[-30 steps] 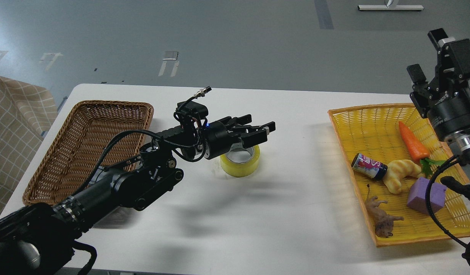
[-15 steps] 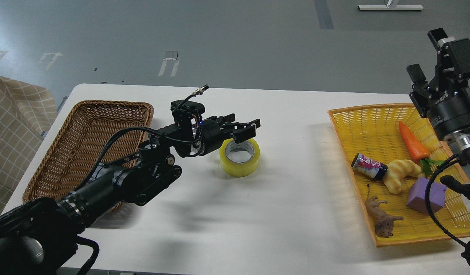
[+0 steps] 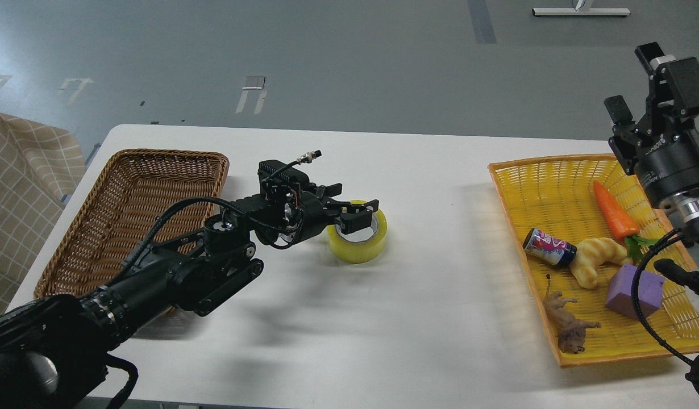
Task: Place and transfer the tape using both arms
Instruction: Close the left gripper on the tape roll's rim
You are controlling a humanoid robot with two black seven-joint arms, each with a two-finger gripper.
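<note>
The tape (image 3: 356, 249), a yellow roll with a grey core, lies flat on the white table (image 3: 417, 318) near the middle. My left gripper (image 3: 354, 200) is open and low at the roll's left top edge. Its near finger (image 3: 358, 216) reaches over the roll's hole, and the far finger sits behind the roll. I cannot tell if the fingers touch it. My right gripper (image 3: 633, 82) is open and empty, raised high above the far right corner of the yellow basket (image 3: 514, 227).
A brown wicker basket (image 3: 128, 210) stands at the left, beside my left arm. The yellow basket holds a carrot (image 3: 611, 211), a small can (image 3: 548, 247), a bread toy (image 3: 596, 258), a purple cube (image 3: 631, 291) and a toy lion (image 3: 568, 324).
My left gripper has pulled back to the left and dropped down onto the tape roll. The tape and the right arm have not moved.
</note>
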